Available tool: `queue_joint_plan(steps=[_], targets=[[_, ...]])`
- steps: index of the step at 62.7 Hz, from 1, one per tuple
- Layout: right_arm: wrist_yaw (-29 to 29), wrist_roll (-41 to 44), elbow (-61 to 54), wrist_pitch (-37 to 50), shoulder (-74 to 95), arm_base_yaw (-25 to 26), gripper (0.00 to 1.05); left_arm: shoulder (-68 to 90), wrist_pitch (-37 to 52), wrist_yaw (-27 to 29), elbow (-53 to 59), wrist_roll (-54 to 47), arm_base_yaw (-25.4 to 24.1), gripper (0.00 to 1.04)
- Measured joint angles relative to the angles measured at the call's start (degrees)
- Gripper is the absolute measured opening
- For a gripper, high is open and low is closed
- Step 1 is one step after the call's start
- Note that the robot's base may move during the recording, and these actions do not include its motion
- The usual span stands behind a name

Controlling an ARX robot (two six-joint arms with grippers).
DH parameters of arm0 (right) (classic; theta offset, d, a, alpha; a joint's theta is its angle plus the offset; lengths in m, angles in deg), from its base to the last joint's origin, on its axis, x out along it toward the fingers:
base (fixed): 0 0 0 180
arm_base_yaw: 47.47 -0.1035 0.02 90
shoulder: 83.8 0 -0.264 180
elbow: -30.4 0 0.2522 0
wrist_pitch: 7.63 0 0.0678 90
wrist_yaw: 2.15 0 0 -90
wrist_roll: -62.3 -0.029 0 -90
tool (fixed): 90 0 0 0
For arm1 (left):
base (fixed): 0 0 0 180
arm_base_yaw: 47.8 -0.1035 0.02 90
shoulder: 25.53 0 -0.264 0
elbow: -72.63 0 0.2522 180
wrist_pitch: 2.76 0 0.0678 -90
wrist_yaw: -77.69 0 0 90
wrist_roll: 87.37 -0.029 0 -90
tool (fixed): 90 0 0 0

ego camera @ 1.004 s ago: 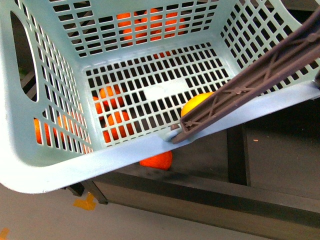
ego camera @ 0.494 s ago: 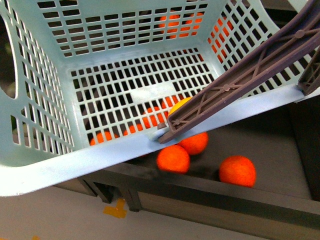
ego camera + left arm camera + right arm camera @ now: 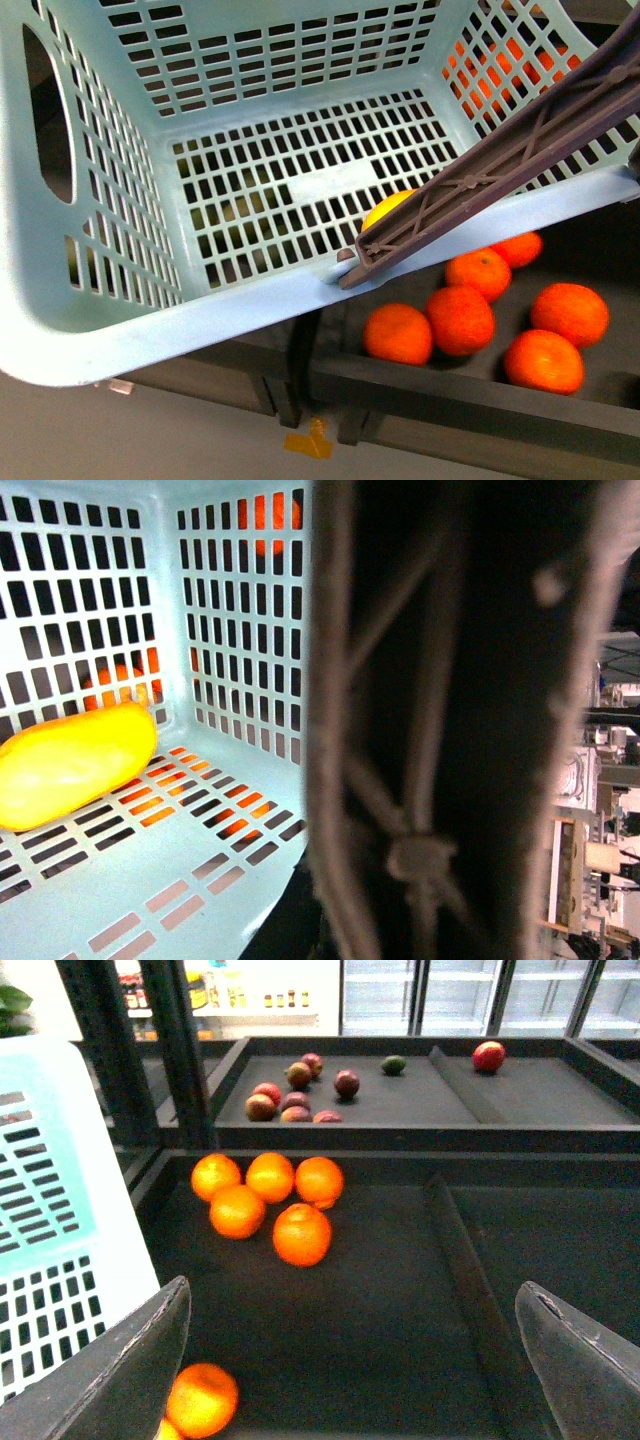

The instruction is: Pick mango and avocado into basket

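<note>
Our right pincer gapes wide, gripping nothing. Our left pincer is unseen, so we cannot tell its grip; the mango lies in the basket.

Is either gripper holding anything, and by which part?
Right gripper: open, empty. Left gripper: not in view; the basket handle crowds its camera, so any hold cannot be told.
</note>
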Motion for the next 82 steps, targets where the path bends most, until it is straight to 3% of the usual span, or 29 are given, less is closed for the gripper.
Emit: queue_joint_plan(steps=[82], targets=[[-0.17,0.0,-0.07,-0.02,0.04,0.0,0.96,0.0,0.0,0.17,0.0,-0.02,-0.04,0.04]])
